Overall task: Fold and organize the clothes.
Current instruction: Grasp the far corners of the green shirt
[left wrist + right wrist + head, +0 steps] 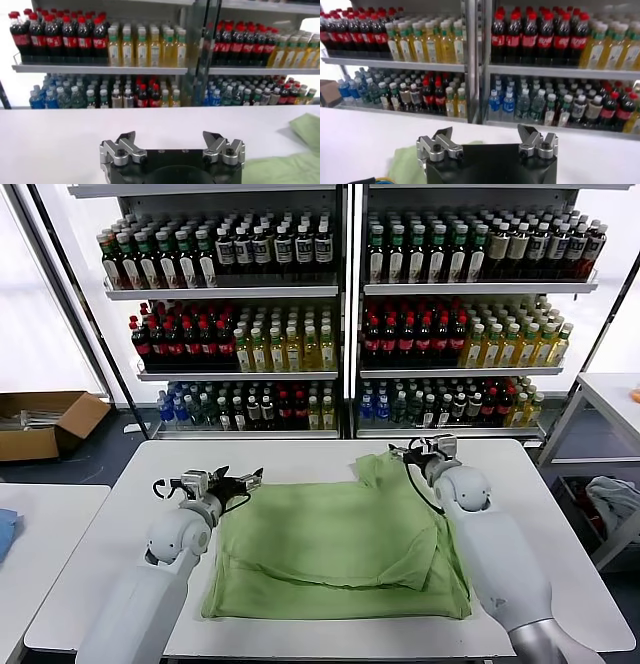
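shirt (pixel 340 549) is lying spread mid-table (pixel 120 524), left gripper (pixel 245 479) hovering at its far left corner, right gripper (pixel 415 449) at its far right, bottle shelves (pixel 345 289) standing behind.

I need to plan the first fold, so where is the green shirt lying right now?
In the head view the green shirt lies spread on the white table, between the left gripper and right gripper.

Both arms extended forward, wrists level. Left gripper (pixel 243 478) jaws spread wide, nothing held; right gripper (pixel 420 448) same, fingers (pixel 443 142) apart, empty
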Controlling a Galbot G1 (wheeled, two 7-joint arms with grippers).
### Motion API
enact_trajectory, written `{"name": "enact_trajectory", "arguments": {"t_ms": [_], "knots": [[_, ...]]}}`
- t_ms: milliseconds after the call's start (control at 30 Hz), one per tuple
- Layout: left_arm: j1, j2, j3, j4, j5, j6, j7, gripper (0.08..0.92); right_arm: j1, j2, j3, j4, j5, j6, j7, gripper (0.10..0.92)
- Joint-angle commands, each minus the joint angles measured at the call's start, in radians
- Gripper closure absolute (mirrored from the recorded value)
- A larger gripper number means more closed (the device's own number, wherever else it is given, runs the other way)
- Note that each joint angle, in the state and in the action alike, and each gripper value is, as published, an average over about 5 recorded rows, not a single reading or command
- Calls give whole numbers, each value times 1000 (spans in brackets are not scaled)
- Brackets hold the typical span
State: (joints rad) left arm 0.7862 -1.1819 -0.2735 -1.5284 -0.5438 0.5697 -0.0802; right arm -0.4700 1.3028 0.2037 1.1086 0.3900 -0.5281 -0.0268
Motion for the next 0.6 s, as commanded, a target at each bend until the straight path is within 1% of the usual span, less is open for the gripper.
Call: {"name": "enact_trajectory", "arguments": {"t_ms": [33,267,600], "knots": [[-55,2,20,84,-11,7,1,177,78,72,-17,-149,-37,6,-3,203],[-39,6,19,85,-4,7,4,177,87,93,-8,-173,-49,10,-1,203],[-11,3,7,85,-1,6,6,177,72,89,3,-166,-58,5,6,203]]}}
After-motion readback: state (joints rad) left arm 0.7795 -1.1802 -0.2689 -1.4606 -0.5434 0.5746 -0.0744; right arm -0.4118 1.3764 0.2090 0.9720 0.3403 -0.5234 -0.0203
